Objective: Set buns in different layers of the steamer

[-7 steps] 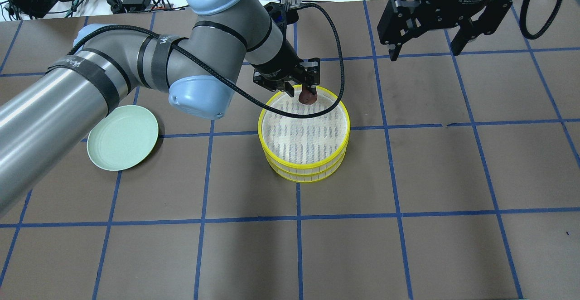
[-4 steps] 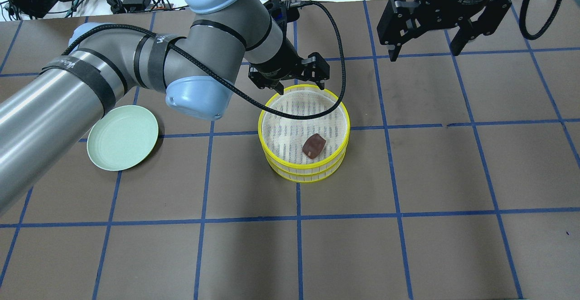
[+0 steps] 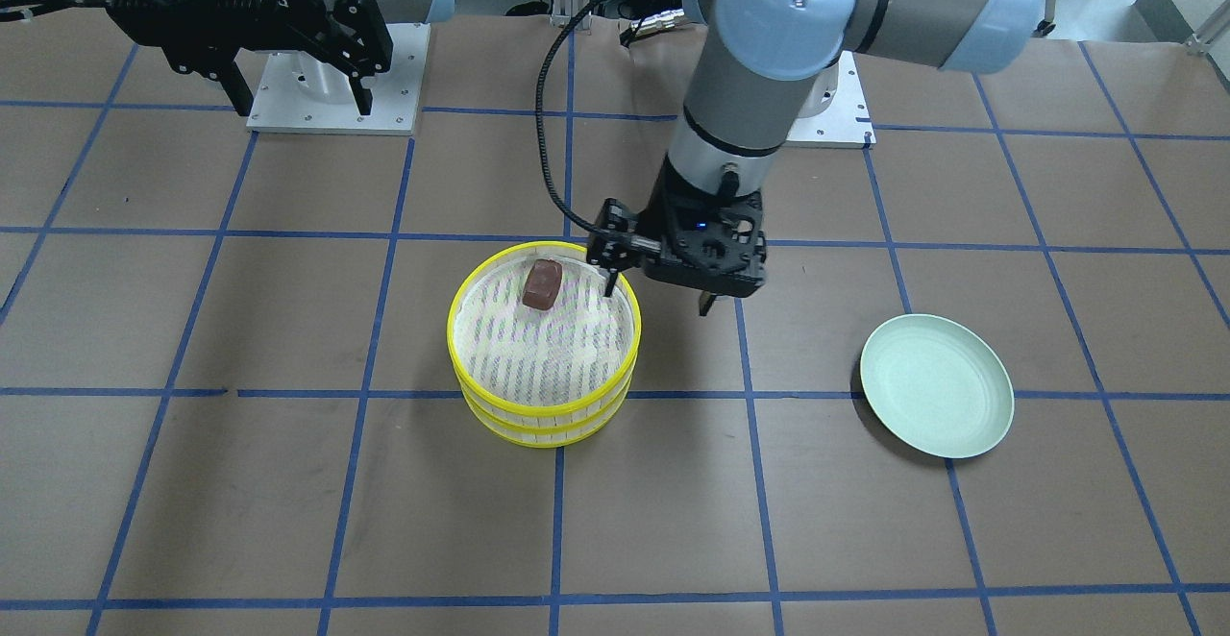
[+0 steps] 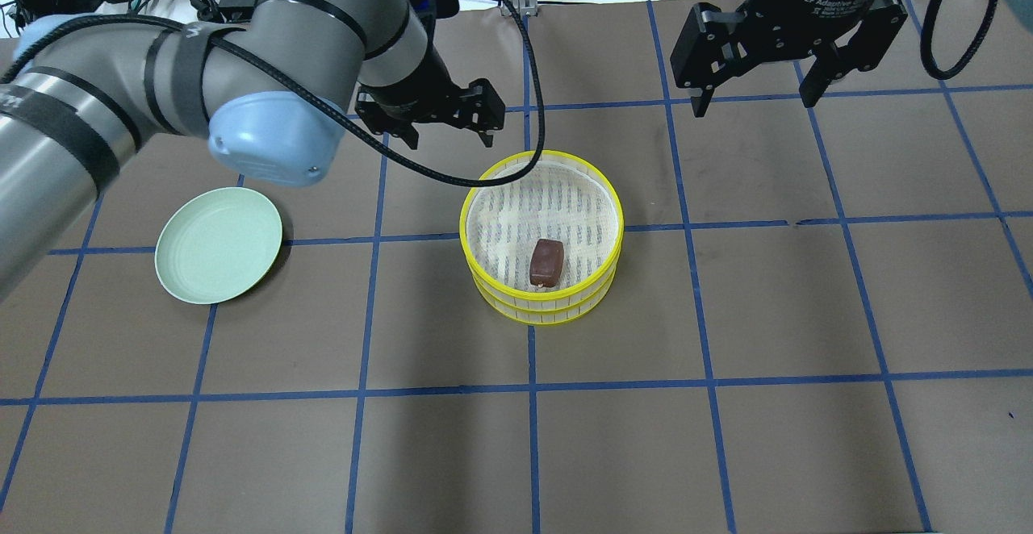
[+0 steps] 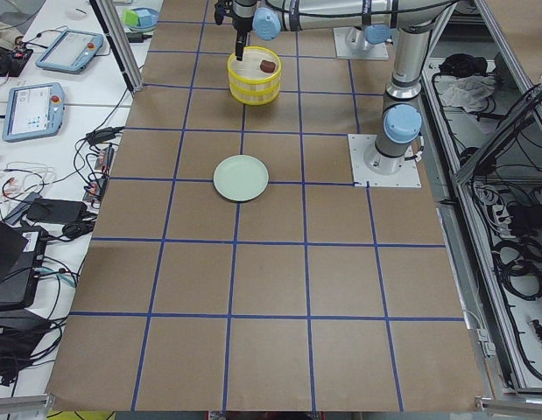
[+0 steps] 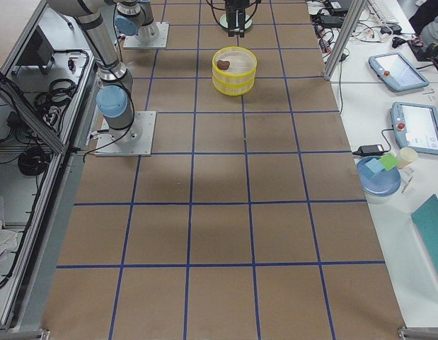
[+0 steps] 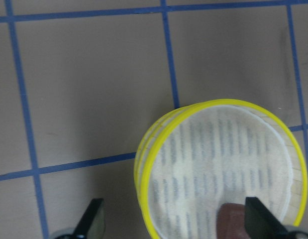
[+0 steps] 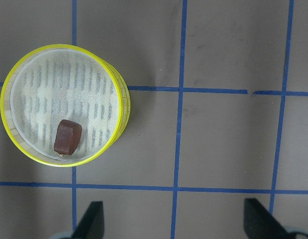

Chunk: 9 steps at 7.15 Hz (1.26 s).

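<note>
Two steamer layers (image 4: 461,231) with yellow rims stand stacked mid-table. The dark reddish-brown bun (image 4: 546,261) lies on the white mesh floor of the top layer, near its front edge. It also shows in the front view (image 3: 541,283) and the right wrist view (image 8: 67,137). The pale cream bun is not visible in any view. My left gripper (image 4: 450,137) is open and empty, raised beyond the steamer's far-left rim. My right gripper (image 4: 754,105) is open and empty, high at the far right.
A pale green plate (image 4: 218,245) lies empty on the table to the steamer's left. Brown table paper with blue tape grid lines surrounds the steamer (image 3: 449,338). Cables and equipment sit past the table's far edge.
My left gripper held the brown bun over the steamer's far rim, then opened. The bun dropped into the top layer. The left arm moved left and away. The right arm barely moved.
</note>
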Motion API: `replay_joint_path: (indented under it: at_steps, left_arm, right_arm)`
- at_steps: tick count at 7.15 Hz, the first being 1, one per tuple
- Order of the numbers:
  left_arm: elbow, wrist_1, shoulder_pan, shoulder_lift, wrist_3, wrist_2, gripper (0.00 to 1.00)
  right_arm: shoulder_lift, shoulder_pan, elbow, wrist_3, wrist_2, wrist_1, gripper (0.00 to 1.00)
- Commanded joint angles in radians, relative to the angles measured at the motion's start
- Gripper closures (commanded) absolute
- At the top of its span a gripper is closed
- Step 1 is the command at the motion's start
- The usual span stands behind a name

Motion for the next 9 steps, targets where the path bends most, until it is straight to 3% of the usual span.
replay_joint_path:
  at_steps: [1, 2, 4, 9]
  left_arm:
    - [0.066, -0.186, 0.165, 0.072, 0.137, 0.013, 0.0]
    - [0.107, -0.3, 0.249, 0.097, 0.187, 0.051, 0.0]
    - [0.097, -0.367, 0.306, 0.121, 0.246, 0.179, 0.0]
    - [0.099, -0.358, 0.287, 0.164, 0.218, 0.174, 0.0]
  right_arm:
    - [-0.001, 0.0, 0.001, 0.0, 0.006, -0.001, 0.0]
    - [-0.001, 0.0, 0.001, 0.0, 0.006, -0.001, 0.0]
    - [-0.001, 0.0, 0.001, 0.0, 0.006, -0.001, 0.0]
    - [-0.001, 0.001, 0.001, 0.0, 0.006, -0.001, 0.0]
